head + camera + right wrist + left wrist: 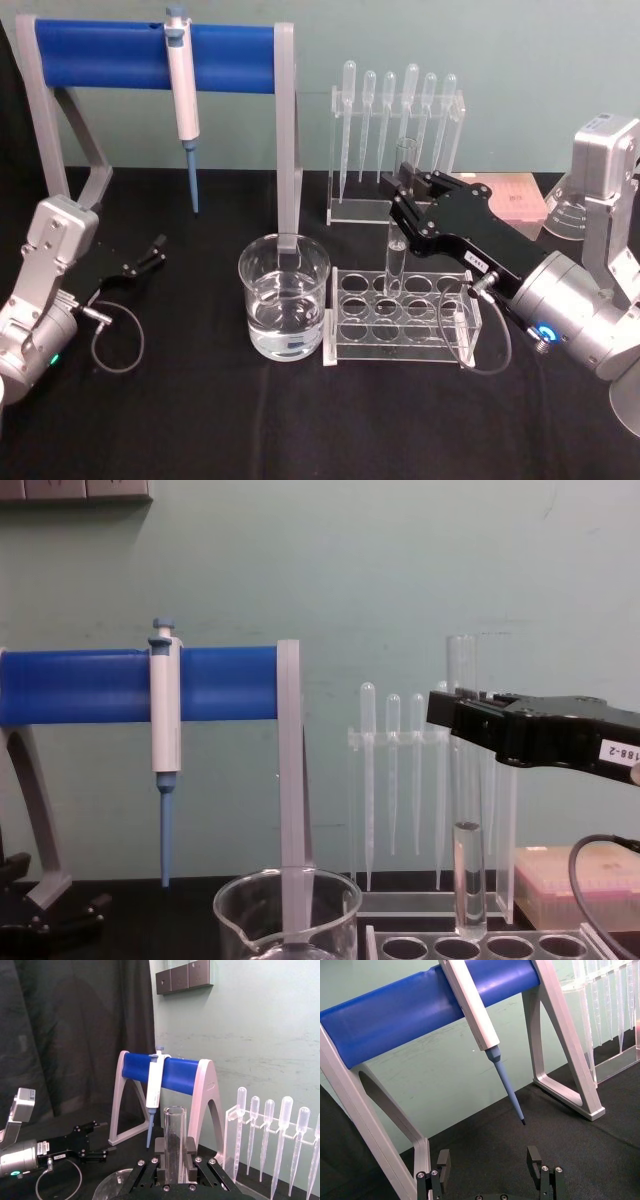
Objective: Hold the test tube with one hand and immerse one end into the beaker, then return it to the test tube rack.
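The test tube (397, 225) stands upright, its round bottom at the top of the clear tube rack (452, 335), back row. My right gripper (404, 196) comes in from the right and is shut on the tube's upper part. In the right wrist view the tube (174, 1140) sits between the two black fingers (190, 1149), pressed on both sides. The chest view shows the tube (467, 880) hanging below the gripper (466, 720), which bears a white label. The beaker (284, 298), part full of water, stands left of the rack, apart from the tube. My left gripper (152, 254) rests open at the left (489, 1157).
A white-and-blue pipettor (183, 100) hangs on a blue-barred stand (290, 150) behind the beaker. A clear holder with several plastic pipettes (400, 110) stands behind the rack. A pink box (515, 198) and a glass flask (568, 215) sit at the back right.
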